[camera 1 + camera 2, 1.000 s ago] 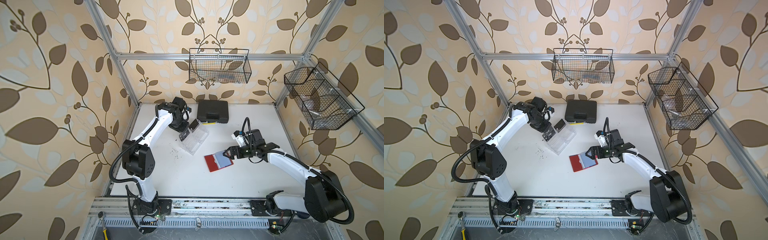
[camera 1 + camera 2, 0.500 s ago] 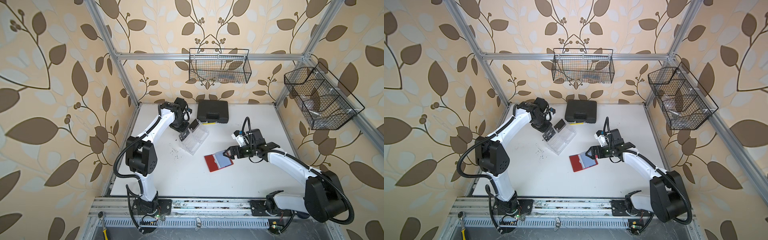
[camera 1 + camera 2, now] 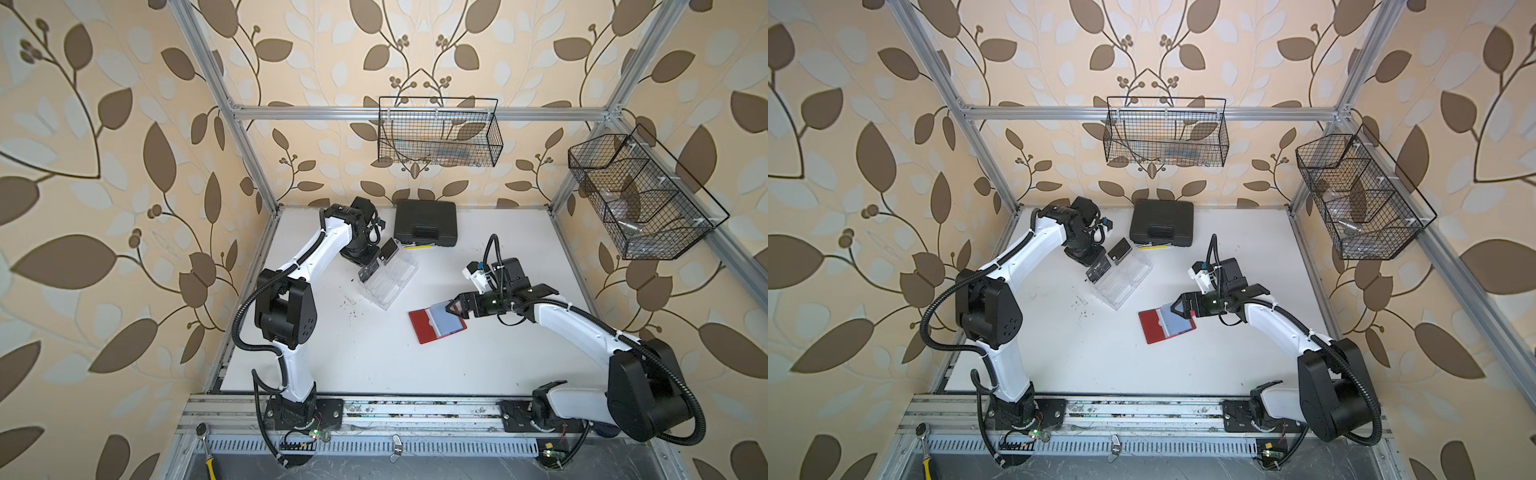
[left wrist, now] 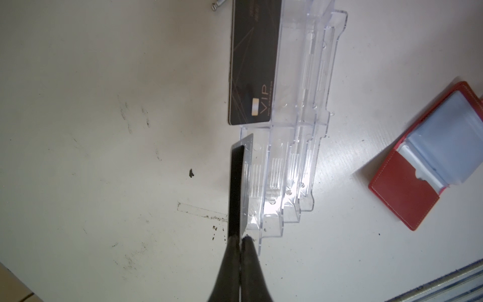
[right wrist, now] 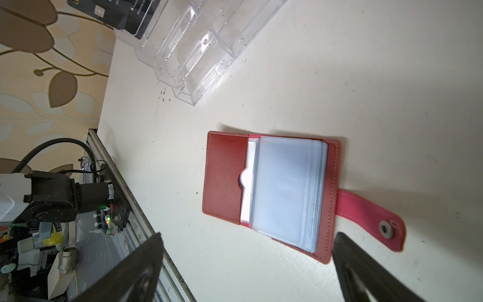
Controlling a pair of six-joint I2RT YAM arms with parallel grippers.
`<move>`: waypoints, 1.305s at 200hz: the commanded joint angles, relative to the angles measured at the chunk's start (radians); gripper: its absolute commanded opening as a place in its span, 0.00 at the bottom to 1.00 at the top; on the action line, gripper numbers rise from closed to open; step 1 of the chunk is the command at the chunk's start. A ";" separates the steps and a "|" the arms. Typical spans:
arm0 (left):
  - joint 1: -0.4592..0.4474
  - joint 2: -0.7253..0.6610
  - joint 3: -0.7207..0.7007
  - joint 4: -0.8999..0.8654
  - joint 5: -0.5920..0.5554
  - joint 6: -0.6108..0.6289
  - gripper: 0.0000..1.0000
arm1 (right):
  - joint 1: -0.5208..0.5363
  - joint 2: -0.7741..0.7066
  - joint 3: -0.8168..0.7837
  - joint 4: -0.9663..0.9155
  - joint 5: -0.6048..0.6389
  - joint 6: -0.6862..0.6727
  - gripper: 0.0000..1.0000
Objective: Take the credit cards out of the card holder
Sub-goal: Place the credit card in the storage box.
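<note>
Both top views: find L hand (image 3: 369, 266) at the far-left of the white bench (image 3: 374, 357), clamped on one black credit card, the held card (image 3: 367, 273), right at a corner of the clear tray (image 3: 390, 282). Note second card (image 3: 389, 252) standing at the tray's far end, near the black case (image 3: 426, 226). Find card holder (image 3: 434, 322) lying open mid-bench, red cover down, bluish sleeves up, well apart from the tray. See R hand (image 3: 454, 307) low over the card holder's sleeve side, jaws spread wide, nothing btwn them. L wrist view: shows fingertips (image 4: 230, 261) pressed tight together on the held card (image 4: 236, 188), seen edge-on, alongside the tray's outermost slot; can't tell whether inside that slot or just against its wall. Shows second card (image 4: 252, 65) w/ "VIP" lettering upright in the adjoining section, and the card holder (image 4: 407, 198) flat on the bench off beyond the tray. R wrist view: looks down on the card holder (image 5: 224, 177), w/ clear sleeves stacked on one half, a white insert tucked in the red pocket on the other, and strap tab (image 5: 371, 217) w/ metal snap lying flat on the bench, unfastened. Puts both fingers (image 5: 136, 269) wide apart at opposite sides, gripping nothing, one close by the card holder's corner nr the tab; contact there unclear.
</note>
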State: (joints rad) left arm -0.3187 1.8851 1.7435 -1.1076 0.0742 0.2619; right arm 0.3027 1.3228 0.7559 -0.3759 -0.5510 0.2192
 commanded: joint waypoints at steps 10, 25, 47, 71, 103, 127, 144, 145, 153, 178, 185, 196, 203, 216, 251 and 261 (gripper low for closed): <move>0.012 0.009 0.029 -0.020 0.007 0.022 0.00 | -0.006 0.008 0.034 -0.020 -0.021 -0.020 1.00; 0.012 0.012 0.030 -0.020 0.007 0.020 0.00 | -0.006 0.008 0.034 -0.021 -0.025 -0.020 1.00; 0.012 0.012 0.028 -0.018 0.010 0.019 0.00 | -0.008 0.008 0.032 -0.017 -0.027 -0.020 1.00; 0.012 0.016 0.021 -0.017 0.015 0.017 0.00 | -0.007 0.009 0.031 -0.017 -0.029 -0.020 1.00; 0.012 0.017 0.027 -0.015 -0.004 0.008 0.04 | -0.007 0.009 0.030 -0.014 -0.035 -0.018 1.00; 0.012 0.016 0.034 -0.018 -0.018 0.003 0.18 | -0.007 0.010 0.028 -0.011 -0.038 -0.015 1.00; 0.012 0.013 0.036 -0.017 -0.028 -0.001 0.19 | -0.007 0.013 0.026 -0.008 -0.049 -0.012 1.00; 0.012 0.013 0.036 -0.017 -0.028 -0.001 0.19 | -0.007 0.013 0.026 -0.008 -0.050 -0.013 1.00; 0.012 0.010 0.038 -0.017 -0.029 -0.003 0.19 | -0.007 0.014 0.024 -0.006 -0.053 -0.011 1.00; 0.012 0.001 0.050 -0.021 -0.040 -0.009 0.20 | -0.007 0.014 0.023 -0.002 -0.059 -0.008 1.00; 0.012 -0.003 0.056 -0.023 -0.042 -0.010 0.20 | -0.007 0.014 0.025 -0.002 -0.061 -0.007 1.00; 0.012 -0.011 0.069 -0.027 -0.045 -0.016 0.20 | -0.008 0.015 0.025 -0.002 -0.062 -0.007 1.00; 0.012 -0.018 0.076 -0.028 -0.048 -0.021 0.20 | -0.008 0.016 0.025 -0.003 -0.063 -0.007 1.00; 0.012 -0.039 0.083 -0.017 -0.056 -0.030 0.24 | -0.008 0.014 0.026 -0.001 -0.059 -0.009 1.00; 0.019 -0.140 0.065 0.060 -0.090 -0.095 0.33 | -0.008 0.009 0.033 -0.002 -0.033 -0.009 1.00; 0.024 -0.190 0.037 0.107 -0.087 -0.122 0.36 | -0.011 0.010 0.036 -0.004 -0.026 -0.009 1.00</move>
State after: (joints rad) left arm -0.3122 1.8526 1.7897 -1.0794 0.0143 0.2001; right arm 0.2985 1.3251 0.7574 -0.3744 -0.5873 0.2195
